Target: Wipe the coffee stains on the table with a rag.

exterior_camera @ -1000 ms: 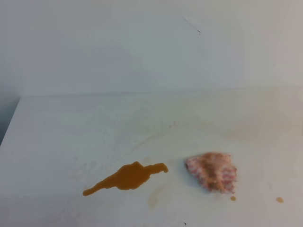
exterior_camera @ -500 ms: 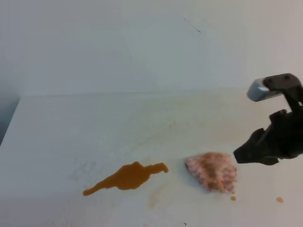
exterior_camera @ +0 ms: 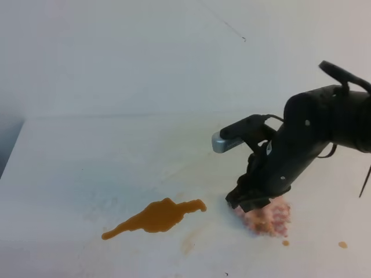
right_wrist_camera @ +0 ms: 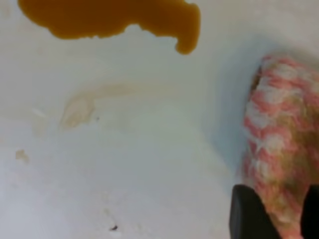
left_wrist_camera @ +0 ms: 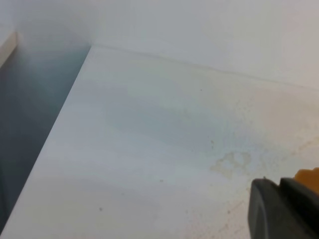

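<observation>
The coffee stains (exterior_camera: 156, 216) form a long orange-brown puddle on the white table (exterior_camera: 87, 168), front centre; the puddle also shows at the top of the right wrist view (right_wrist_camera: 109, 17). The pink-striped rag (exterior_camera: 269, 219) lies to its right, tinged brown. My right gripper (exterior_camera: 249, 202) is just above the rag's left part. In the right wrist view the gripper (right_wrist_camera: 279, 221) is open, with a dark finger (right_wrist_camera: 249, 219) on either side of the rag (right_wrist_camera: 279, 144). Of my left gripper only the two dark fingers show, above bare table (left_wrist_camera: 149, 149).
Two small orange drops (exterior_camera: 285, 242) (exterior_camera: 342, 244) lie right of the rag. A tan smudge (exterior_camera: 188, 243) sits in front of the puddle. The white wall (exterior_camera: 145, 58) rises behind the table. The table's left edge (exterior_camera: 11, 150) drops into a dark gap.
My right arm has come in from the right and lowered over the rag; at first no arm was in view. The puddle and the rag lie where they were.
</observation>
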Tool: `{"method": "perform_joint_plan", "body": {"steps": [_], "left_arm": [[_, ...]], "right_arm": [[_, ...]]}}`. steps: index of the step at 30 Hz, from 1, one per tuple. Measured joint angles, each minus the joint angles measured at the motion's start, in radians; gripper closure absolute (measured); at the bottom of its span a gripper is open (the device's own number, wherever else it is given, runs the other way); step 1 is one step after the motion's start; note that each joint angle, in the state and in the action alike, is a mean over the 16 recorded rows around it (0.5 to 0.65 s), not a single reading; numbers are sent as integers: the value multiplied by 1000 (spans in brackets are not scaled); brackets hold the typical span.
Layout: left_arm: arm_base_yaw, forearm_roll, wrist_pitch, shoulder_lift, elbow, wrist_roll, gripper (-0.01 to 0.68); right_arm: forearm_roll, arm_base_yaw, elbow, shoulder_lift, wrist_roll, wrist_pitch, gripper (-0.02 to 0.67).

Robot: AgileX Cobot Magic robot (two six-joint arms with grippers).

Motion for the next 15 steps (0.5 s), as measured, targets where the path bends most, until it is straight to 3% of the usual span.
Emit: {"method": "perform_joint_plan", "body": {"steps": [11, 15], "left_arm": [[0, -7, 3, 0, 0, 0, 673], [0, -16, 4, 0, 0, 1, 673]], "right_arm": [[-33, 18, -82, 192, 67, -15, 367], [-35, 18, -93, 228, 71, -21, 386]]}}
